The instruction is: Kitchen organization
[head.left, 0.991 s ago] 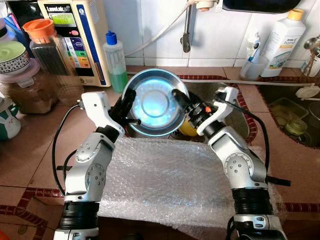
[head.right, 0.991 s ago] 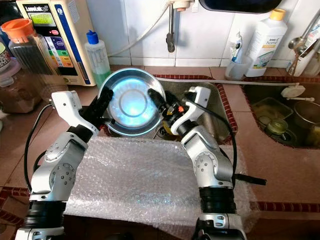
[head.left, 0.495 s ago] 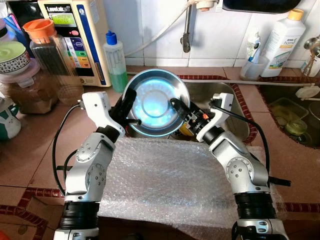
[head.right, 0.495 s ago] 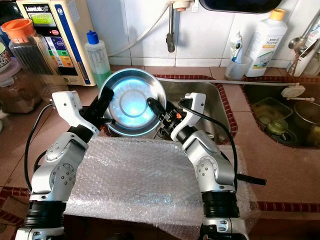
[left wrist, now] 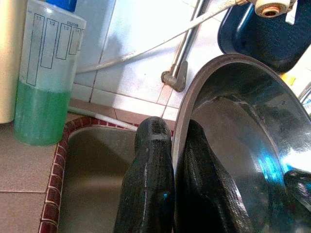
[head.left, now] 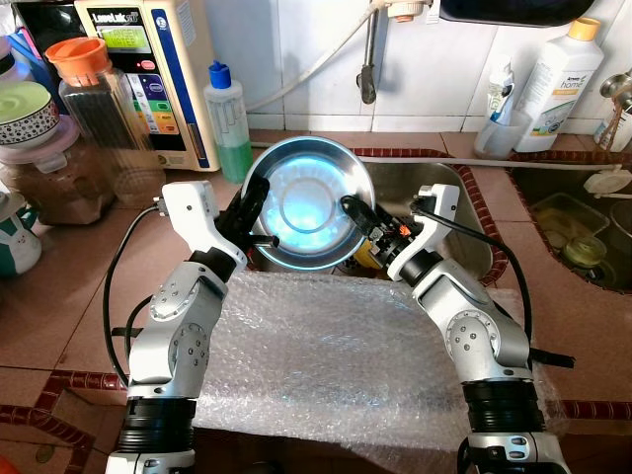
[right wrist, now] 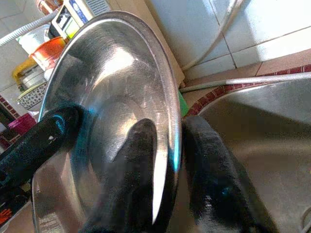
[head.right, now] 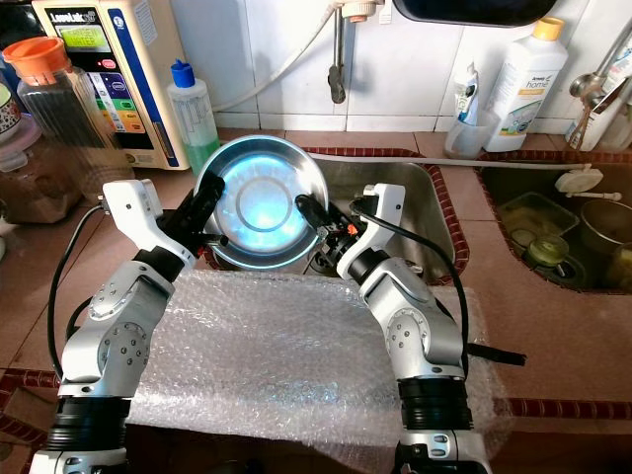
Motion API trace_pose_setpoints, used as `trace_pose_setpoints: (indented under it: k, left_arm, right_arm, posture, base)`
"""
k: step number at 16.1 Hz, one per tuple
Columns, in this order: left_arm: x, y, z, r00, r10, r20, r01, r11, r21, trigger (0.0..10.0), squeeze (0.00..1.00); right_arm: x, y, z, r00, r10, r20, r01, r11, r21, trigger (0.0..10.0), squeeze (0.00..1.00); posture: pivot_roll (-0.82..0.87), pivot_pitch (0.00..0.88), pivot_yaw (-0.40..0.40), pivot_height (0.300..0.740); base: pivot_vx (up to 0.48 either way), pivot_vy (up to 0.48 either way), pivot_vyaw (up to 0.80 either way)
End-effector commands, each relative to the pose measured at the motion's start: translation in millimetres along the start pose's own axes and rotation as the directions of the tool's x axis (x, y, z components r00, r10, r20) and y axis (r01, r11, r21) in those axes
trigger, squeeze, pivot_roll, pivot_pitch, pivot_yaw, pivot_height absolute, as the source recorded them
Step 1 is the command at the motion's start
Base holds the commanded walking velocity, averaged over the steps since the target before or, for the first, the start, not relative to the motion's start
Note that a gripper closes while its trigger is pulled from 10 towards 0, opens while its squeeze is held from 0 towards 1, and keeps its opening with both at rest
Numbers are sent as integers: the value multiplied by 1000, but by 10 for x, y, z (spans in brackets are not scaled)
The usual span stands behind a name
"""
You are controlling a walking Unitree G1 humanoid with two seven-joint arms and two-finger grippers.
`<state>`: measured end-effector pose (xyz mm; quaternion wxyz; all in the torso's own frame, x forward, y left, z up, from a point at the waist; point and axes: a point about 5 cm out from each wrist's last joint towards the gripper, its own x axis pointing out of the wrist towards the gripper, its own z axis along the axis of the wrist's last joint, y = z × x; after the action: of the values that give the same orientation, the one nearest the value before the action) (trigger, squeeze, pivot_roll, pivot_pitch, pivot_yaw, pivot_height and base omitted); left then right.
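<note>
A round steel bowl [head.left: 308, 202] is held tilted on edge over the left end of the sink [head.left: 449, 193], its hollow facing me. My left gripper [head.left: 259, 202] is shut on its left rim, one finger [left wrist: 150, 170] outside and one inside the bowl [left wrist: 243, 126]. My right gripper [head.left: 354, 209] is around the right rim from the other side. In the right wrist view its fingers [right wrist: 138, 160] straddle the rim of the bowl [right wrist: 107, 87], still a little open around it.
A sheet of bubble wrap [head.left: 336, 346] covers the counter in front of me. A green-liquid bottle [head.left: 229, 123], a water purifier [head.left: 148, 69] and jars [head.left: 94, 109] stand at the back left. A white detergent bottle [head.left: 563, 84] and a second basin with dishes [head.left: 573, 232] are on the right.
My right gripper has slid lower and leftward along the bowl's right rim, the wrist dropping toward the sink. The left gripper and the bowl have hardly moved.
</note>
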<state>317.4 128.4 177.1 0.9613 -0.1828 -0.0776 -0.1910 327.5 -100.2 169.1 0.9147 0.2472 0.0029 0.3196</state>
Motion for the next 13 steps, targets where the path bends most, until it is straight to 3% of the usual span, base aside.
trace_pose_setpoints:
  k: [1,2,3,4,5,6,7,8,9,13]
  left_arm:
    - [-4,8,-3,1000,-4,-13,4,1000,14,0,0]
    - [-4,3,-6,1000,-5,-15,6,1000,17,706,0]
    - [-3,-5,-11,1000,-16,-24,16,999,32,4863,0]
    - [-2,-10,-13,999,-22,-27,23,999,41,4863,0]
    - [-8,-26,-21,999,-37,-30,39,998,48,7961,0]
    - [-10,-42,-24,998,-50,-33,52,998,48,10000,0]
    - [-11,-57,-27,997,-61,-36,63,997,47,10000,0]
    - [-11,-66,-28,997,-68,-37,70,996,50,10000,176]
    - [-16,-87,-36,996,-81,-37,82,996,40,10000,1000]
    - [-25,-95,-24,996,-88,-31,89,996,23,10000,1000]
  right_arm:
    - [6,11,-14,1000,0,-11,0,1000,-8,0,0]
    - [5,10,-19,1000,0,-12,0,1000,-8,0,0]
    - [6,10,-27,1000,0,-15,0,1000,-6,0,0]
    - [7,11,-29,1000,0,-16,0,1000,-6,0,0]
    - [7,12,-39,1000,0,-17,0,1000,-3,0,0]
    - [10,11,-42,1000,-1,-18,1,1000,-1,0,0]
    - [13,10,-43,1000,-2,-18,2,1000,0,0,0]
    - [15,9,-43,1000,-3,-18,3,1000,1,0,0]
    - [18,6,-43,1000,-6,-16,6,1000,8,0,0]
    - [53,-36,-6,997,-79,25,79,997,-1,0,0]
  posture:
    - [103,48,82,740]
    - [103,48,82,740]
    - [103,48,82,740]
    - [103,48,82,740]
    - [107,43,82,740]
    - [107,43,82,740]
    - [107,43,82,740]
    - [107,43,82,740]
    - [111,42,80,740]
    - [114,41,82,740]
  base:
    - [0,0,0]
    - [0,0,0]
    - [0,0,0]
    - [0,0,0]
    - [0,0,0]
    - [0,0,0]
    - [0,0,0]
    - [0,0,0]
    - [0,0,0]
    - [0,0,0]
